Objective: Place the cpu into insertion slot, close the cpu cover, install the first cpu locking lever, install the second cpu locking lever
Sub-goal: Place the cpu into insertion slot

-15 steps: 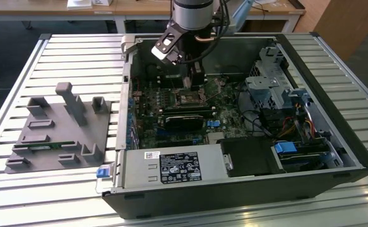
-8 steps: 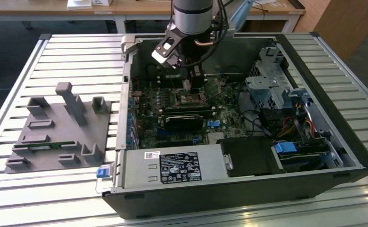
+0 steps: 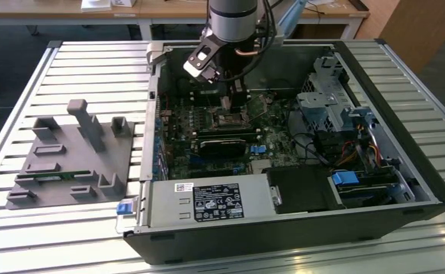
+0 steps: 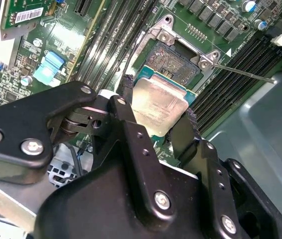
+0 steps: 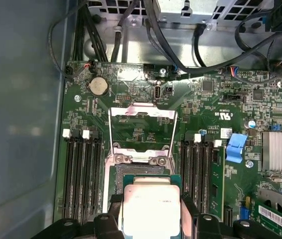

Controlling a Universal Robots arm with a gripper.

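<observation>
- Two black fingers (image 4: 127,92) of the gripper (image 4: 158,112) clamp the small silvery-beige square cpu (image 5: 151,204) by opposite edges.
- It hangs over the open socket (image 4: 173,59) on the green motherboard (image 5: 93,117).
- Thin silver-frame cpu cover (image 5: 142,112) lies flipped open.

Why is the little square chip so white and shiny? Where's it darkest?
In the first wrist view, light glares off the cpu, turning it nearly white; in the second wrist view its shine is softer in the black gripper; in the exterior view, the computer case is shadowy inside, by the arm.
</observation>
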